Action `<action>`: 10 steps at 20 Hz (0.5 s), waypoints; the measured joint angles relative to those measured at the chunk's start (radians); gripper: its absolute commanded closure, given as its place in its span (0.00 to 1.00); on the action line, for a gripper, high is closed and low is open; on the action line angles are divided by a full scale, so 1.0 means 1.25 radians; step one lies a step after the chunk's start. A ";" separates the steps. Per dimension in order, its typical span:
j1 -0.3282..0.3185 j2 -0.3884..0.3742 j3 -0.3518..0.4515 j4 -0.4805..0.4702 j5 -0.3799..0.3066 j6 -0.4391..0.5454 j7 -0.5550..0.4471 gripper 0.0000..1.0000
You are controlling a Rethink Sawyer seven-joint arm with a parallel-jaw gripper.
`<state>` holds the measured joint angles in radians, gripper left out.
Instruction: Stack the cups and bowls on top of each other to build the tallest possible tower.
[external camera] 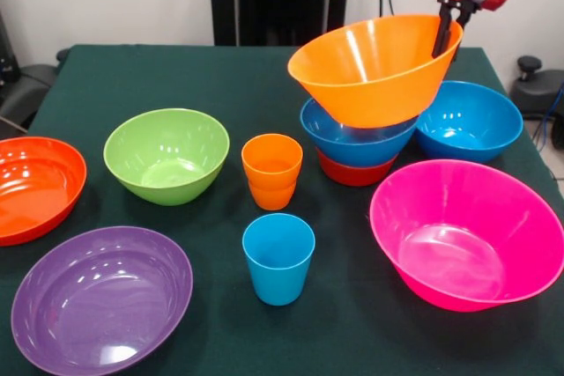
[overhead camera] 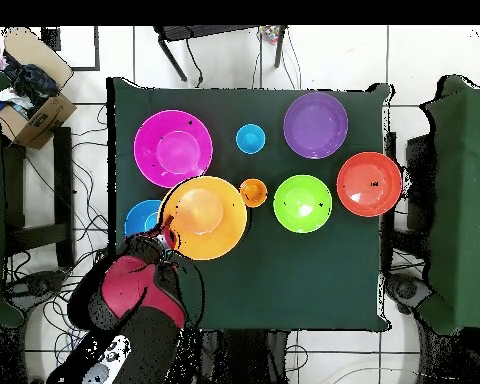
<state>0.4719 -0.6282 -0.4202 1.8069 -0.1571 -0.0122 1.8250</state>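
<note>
nearest the front camera sit the purple bowl (external camera: 101, 298) and the big pink bowl (external camera: 467, 235), both round, smooth and shiny like wet plastic. the purple one is wide and shallow. the pink one is deep with slanted sides.

between them stands the light blue cup (external camera: 278, 258), a small smooth tumbler, upright. just behind it are the orange cups (external camera: 272, 170), one tucked inside the other.

left of the cups is the lime green bowl (external camera: 166, 154), round and deep. at the left edge lies a red-orange bowl (external camera: 35, 187), flat and wide.

everything rests on the table (external camera: 132, 72), which has a dark green cloth that looks soft and dull, not shiny.

the tower (external camera: 361, 129) stands at the far right side. a small red-orange bowl (external camera: 352, 172) is at the bottom, a blue bowl (external camera: 354, 141) sits in it, and the big orange bowl (external camera: 374, 68) is held just above them, tipped to one side. another blue bowl (external camera: 469, 121) sits on the cloth just beside the tower.

the gripper (external camera: 445, 28) hangs from the red arm. its thin black fingers (external camera: 441, 37) are pinched on the rim of the orange bowl, one inside and one outside.
</note>
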 measured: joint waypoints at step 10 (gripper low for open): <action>-0.016 0.005 0.000 -0.001 0.000 0.000 0.000 1.00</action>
<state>0.4516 -0.6221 -0.4204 1.8053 -0.1575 -0.0122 1.8250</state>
